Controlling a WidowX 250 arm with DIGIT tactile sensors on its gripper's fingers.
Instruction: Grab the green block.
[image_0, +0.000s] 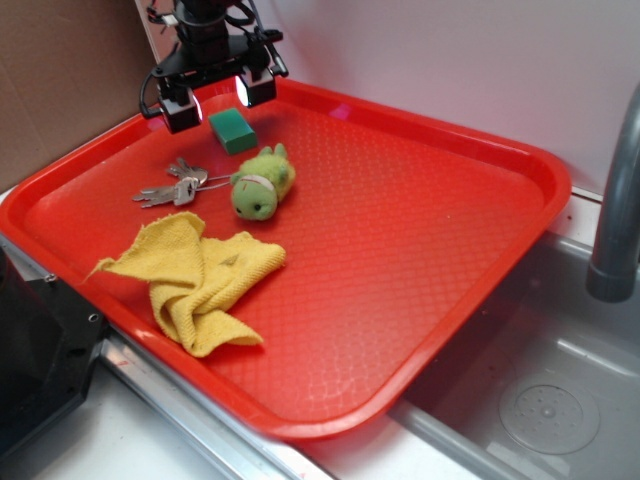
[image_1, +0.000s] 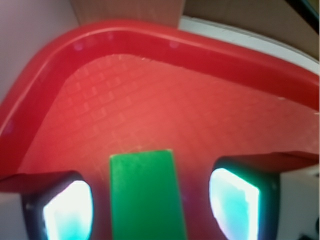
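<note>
Tray (image_0: 430, 230) was bright red with a fine embossed grid pattern. Green block (image_0: 232, 130) was solid dark emerald, plain faces. Plush toy (image_0: 262, 183) was fuzzy lime green with a pale band round it. Cloth (image_0: 195, 280) was mustard yellow, knit texture. Keys (image_0: 175, 187) were silver-grey. Gripper (image_0: 218, 98) was black, its pads (image_1: 67, 210) glowing white-cyan in the wrist view. Sink (image_0: 530, 380) was dull grey, and the wall (image_0: 450, 60) was white.
</note>
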